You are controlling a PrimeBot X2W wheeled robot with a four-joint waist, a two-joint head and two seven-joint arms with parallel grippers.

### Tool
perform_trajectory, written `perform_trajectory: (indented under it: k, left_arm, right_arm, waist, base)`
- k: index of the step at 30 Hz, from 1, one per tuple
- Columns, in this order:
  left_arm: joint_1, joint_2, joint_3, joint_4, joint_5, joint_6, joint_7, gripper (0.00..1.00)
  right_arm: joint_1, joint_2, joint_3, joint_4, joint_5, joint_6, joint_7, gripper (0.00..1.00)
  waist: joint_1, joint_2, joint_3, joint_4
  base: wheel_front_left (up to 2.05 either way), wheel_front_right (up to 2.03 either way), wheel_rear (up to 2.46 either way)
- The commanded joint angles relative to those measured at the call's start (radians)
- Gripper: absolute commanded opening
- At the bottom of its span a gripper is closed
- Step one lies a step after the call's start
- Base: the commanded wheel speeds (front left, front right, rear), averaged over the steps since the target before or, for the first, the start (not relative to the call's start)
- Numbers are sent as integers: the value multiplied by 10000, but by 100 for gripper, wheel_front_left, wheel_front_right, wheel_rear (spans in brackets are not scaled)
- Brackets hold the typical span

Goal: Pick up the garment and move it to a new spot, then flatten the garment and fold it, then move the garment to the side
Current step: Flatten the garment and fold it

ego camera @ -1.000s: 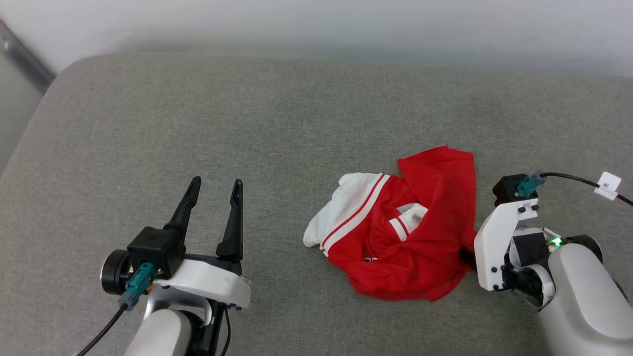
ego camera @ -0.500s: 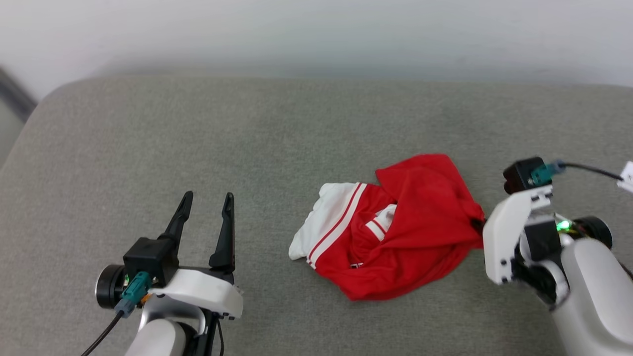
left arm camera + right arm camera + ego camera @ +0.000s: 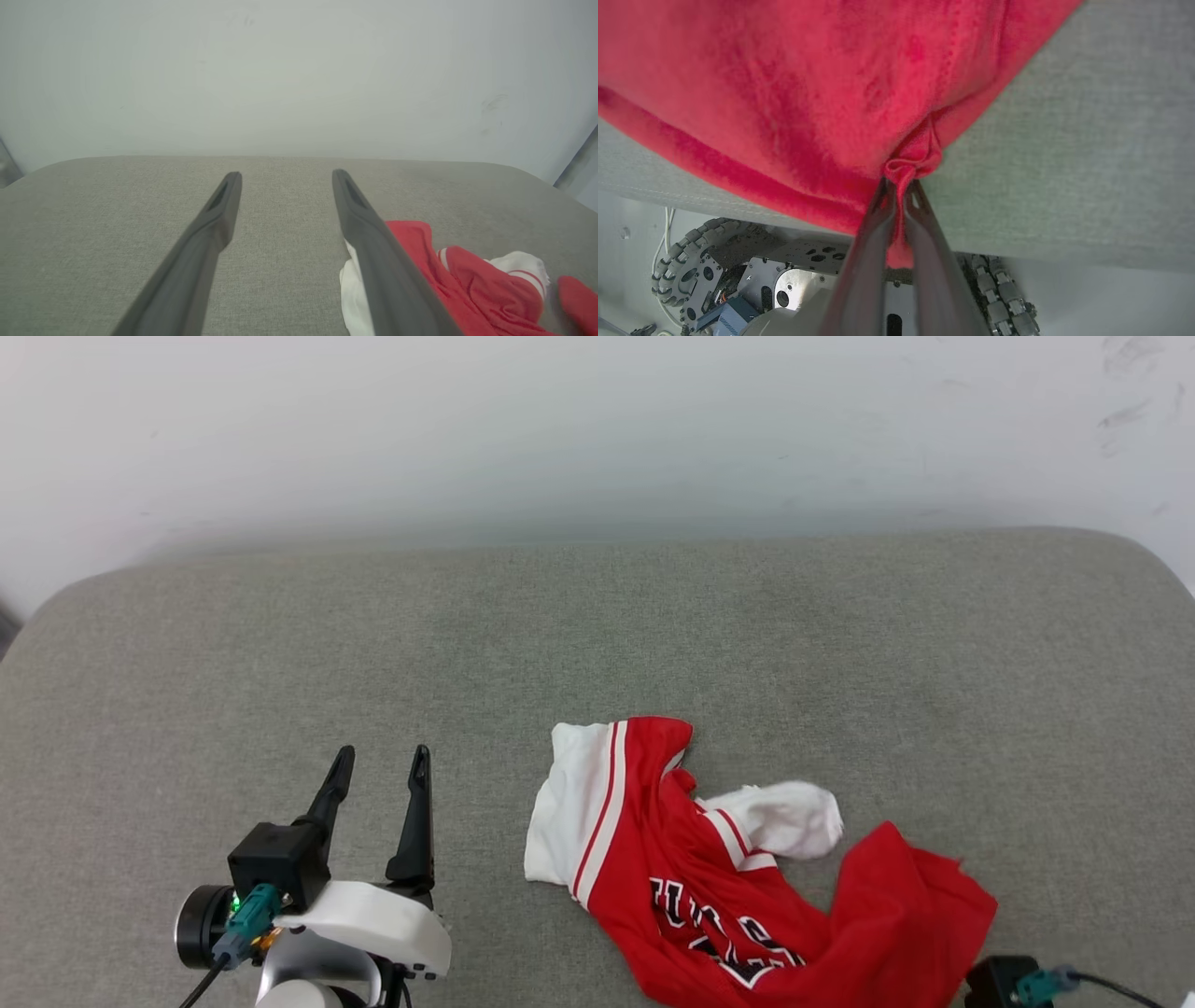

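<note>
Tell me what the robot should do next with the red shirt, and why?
Probably lift the right gripper and carry the shirt toward the middle of the cushion. Its jaws are pinched shut on a red edge, but most of the shirt lies crumpled near the front edge, with no room there to flatten it.

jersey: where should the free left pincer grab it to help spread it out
Grip the white sleeve edge of the jersey, coming in low from the left pincer's own side. That sleeve lies flat and nearest it, opposite the red corner pinched in the shut right pincer, so pulling apart would likely spread the cloth.
</note>
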Motion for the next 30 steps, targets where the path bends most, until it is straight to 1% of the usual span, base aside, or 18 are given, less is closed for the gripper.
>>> perform_trajectory:
  k: [1,4,8,9,12,14,17,19,21,24,26,28,29,30]
  left_arm:
    - [171,51,-7,15,-40,46,10,100]
    - [239,61,-24,71,-89,67,57,100]
    - [399,67,-51,91,-144,92,77,100]
    - [419,70,-50,90,-159,98,82,100]
    - [421,74,-41,75,-178,133,62,100]
    - [414,55,-29,54,-200,172,33,100]
    - [278,29,-51,47,-219,173,20,100]
    - [154,23,-94,38,-219,129,25,100]
    - [33,10,-158,20,-188,74,32,100]
    - [-210,-14,-269,1,-113,-32,-4,100]
    - [-360,-45,-346,19,-91,-74,-64,100]
    - [-548,-94,-417,25,-56,-140,-115,100]
    - [-548,-94,-417,25,-56,-140,-115,100]
    - [-648,-131,-451,39,-41,-165,-147,100]
  right_arm:
    - [199,85,-106,127,18,-3,-356,100]
    - [163,173,-188,126,7,-3,-1330,100]
    - [-145,168,-445,-396,359,-3,-3084,100]
    - [-150,171,-475,-540,256,-3,-3396,100]
    - [-382,174,-595,-1063,227,-3,-4160,100]
    - [-612,172,-704,-1234,177,-3,-4380,100]
    - [-1190,163,-825,-1145,-62,-3,-4069,100]
    - [-1694,-121,-772,-788,-128,-3,-3512,100]
    - [-2279,-455,-581,-233,50,-3,-2681,100]
    - [-3187,-1066,-114,580,350,-3,-1546,100]
    - [-3693,-1327,334,1060,555,-3,-936,100]
    - [-4196,-1629,711,1501,784,-5,-462,100]
    - [-4196,-1629,711,1501,784,-5,-462,100]
    - [-4430,-1724,951,1701,950,-3,-306,100]
  waist:
    - [2,0,-57,-2]
    - [2,0,-156,-6]
    - [2,0,-274,0]
    - [2,0,-301,10]
    - [2,0,-361,58]
    - [2,0,-367,96]
    - [2,0,-334,191]
    - [2,0,-266,294]
    - [2,0,-137,445]
    - [2,0,173,736]
    - [2,0,376,915]
    - [2,0,639,1101]
    - [2,0,639,1101]
    - [2,0,757,1192]
  base:
    - [0,0,0]
    - [0,0,0]
    - [0,0,0]
    - [0,0,0]
    - [0,0,0]
    - [0,0,0]
    - [0,0,0]
    - [0,0,0]
    - [0,0,0]
    - [0,0,0]
    - [0,0,0]
    - [0,0,0]
    - [0,0,0]
    - [0,0,0]
